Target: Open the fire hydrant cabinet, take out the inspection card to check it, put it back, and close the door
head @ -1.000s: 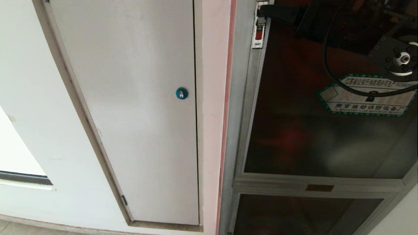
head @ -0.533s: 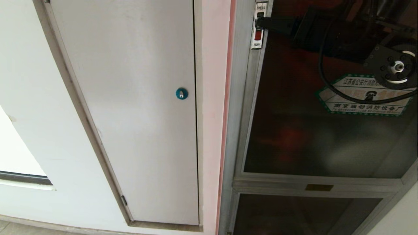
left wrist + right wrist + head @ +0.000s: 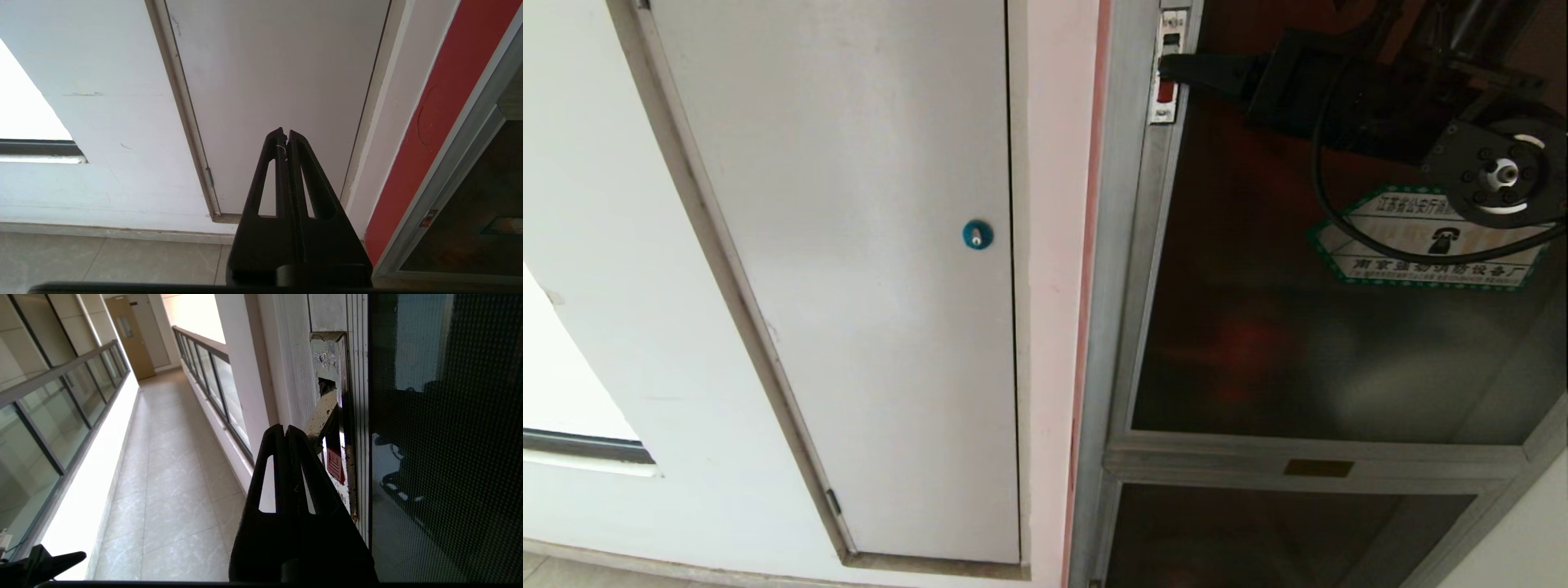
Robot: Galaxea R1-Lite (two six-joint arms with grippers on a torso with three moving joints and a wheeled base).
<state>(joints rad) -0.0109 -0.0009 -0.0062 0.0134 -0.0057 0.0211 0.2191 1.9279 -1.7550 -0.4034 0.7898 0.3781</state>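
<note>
The fire hydrant cabinet [image 3: 1123, 245] stands on the right, silver-framed, with a dull red glow behind its glass. Its door [image 3: 1298, 351] is dark tinted glass and carries a green-bordered telephone sticker [image 3: 1425, 245]. The slim latch [image 3: 1166, 69] with a red insert sits on the door's left edge. My right gripper [image 3: 1174, 68] is shut, its tips against that latch. In the right wrist view the latch lever [image 3: 322, 414] tilts out of its plate beside my shut right gripper [image 3: 284, 428], above the red insert [image 3: 336, 464]. The inspection card is hidden. My left gripper [image 3: 285, 132] hangs parked and shut.
A plain white panel [image 3: 866, 286] with a blue round lock [image 3: 978, 234] fills the wall left of the cabinet. A smaller lower glass panel [image 3: 1282, 535] sits under the door. The right wrist view looks down a tiled corridor [image 3: 171, 477] with a glass railing [image 3: 212, 375].
My right gripper and arm have come down in the head view, from above the latch's red insert to level with it. The sticker has shifted slightly left. The left arm has not moved.
</note>
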